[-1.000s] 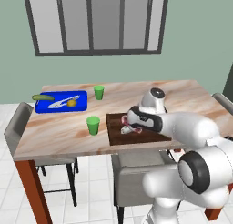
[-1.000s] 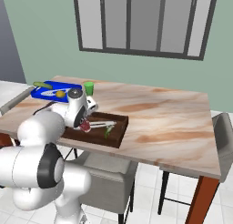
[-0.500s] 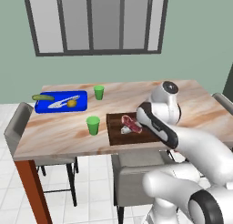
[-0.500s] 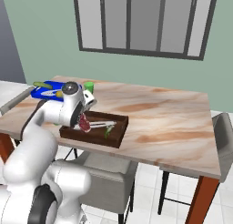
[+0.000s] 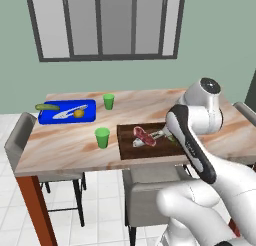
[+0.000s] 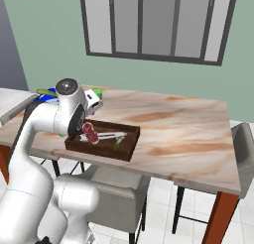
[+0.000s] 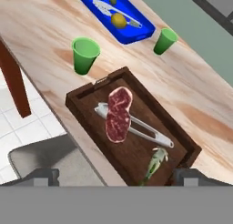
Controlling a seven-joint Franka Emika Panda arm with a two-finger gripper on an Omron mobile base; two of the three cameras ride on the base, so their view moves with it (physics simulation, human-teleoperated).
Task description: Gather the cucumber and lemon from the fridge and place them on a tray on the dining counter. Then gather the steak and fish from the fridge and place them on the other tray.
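1. Left base view: the steak (image 5: 145, 136) lies in the brown tray (image 5: 128, 147); the arm's elbow could clip that tray.
2. Right base view: the tray sits near the bench (image 6: 188, 134) edge.
3. Hand view: the hand (image 7: 116, 177) is open and empty; the fish (image 7: 154, 160) lies near the tray's rim.

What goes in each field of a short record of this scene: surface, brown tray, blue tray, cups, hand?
surface: marble-look dining counter
brown tray: holds steak, fish and a metal utensil
blue tray: holds cucumber, lemon and a metal utensil
cups: two green cups, upright, between the trays
hand: open, holding nothing, above the brown tray
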